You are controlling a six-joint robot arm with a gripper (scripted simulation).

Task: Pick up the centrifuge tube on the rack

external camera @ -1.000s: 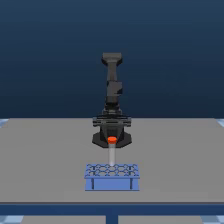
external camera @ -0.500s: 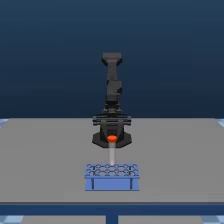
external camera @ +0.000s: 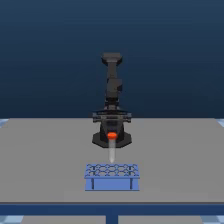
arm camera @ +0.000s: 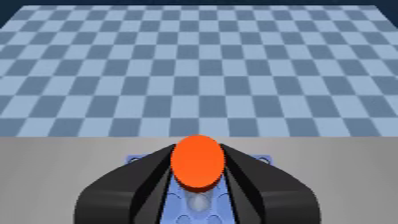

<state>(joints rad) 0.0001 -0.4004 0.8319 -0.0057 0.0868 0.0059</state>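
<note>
My fingers (arm camera: 142, 182) pinch the centrifuge tube (external camera: 112, 148) at its orange cap, tip clear above the rack (external camera: 112, 177). I see a dark blue backdrop, checkered floor (arm camera: 199, 65), grey table (external camera: 45, 150), blue rack; no writing.

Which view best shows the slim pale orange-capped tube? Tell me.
The exterior view: the slim pale tube hangs full length from the gripper above the light-blue rack. The wrist view shows mostly its cap.
</note>
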